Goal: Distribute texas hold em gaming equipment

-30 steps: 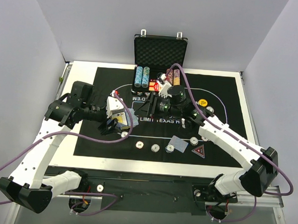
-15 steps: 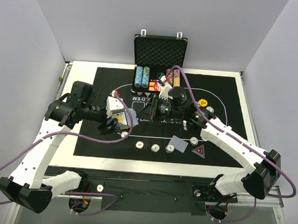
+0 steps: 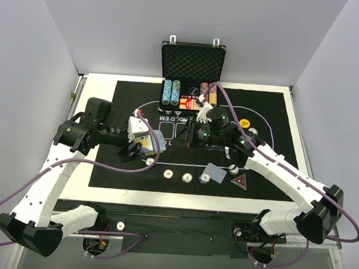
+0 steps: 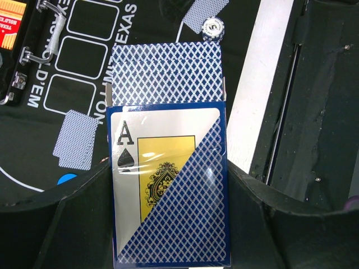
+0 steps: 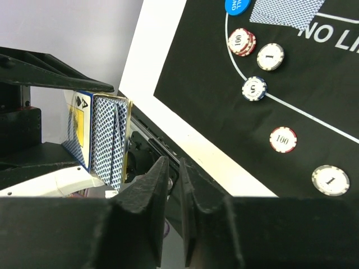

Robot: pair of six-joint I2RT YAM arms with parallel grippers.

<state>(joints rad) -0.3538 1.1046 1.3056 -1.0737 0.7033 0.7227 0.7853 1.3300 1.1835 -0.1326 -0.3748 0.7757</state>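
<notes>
Top: left hand [image 3: 133, 149] pinches blue-patterned card deck box [image 3: 148, 142] over black printed mat [image 3: 283, 116], left side; right hand [image 3: 182, 134] near it. Left wrist: ace-faced deck box [image 4: 168, 185] clamped between the fingers. Right wrist: right hand [image 5: 171, 190] pressed nearly together; cannot tell if it grips a card.

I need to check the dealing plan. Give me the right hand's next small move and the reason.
Probably open the right hand and ease it toward the cards sticking out of the deck box that the left hand holds. Its fingers sit nearly together with no card visible between them, short of the cards rather than on them.
</notes>
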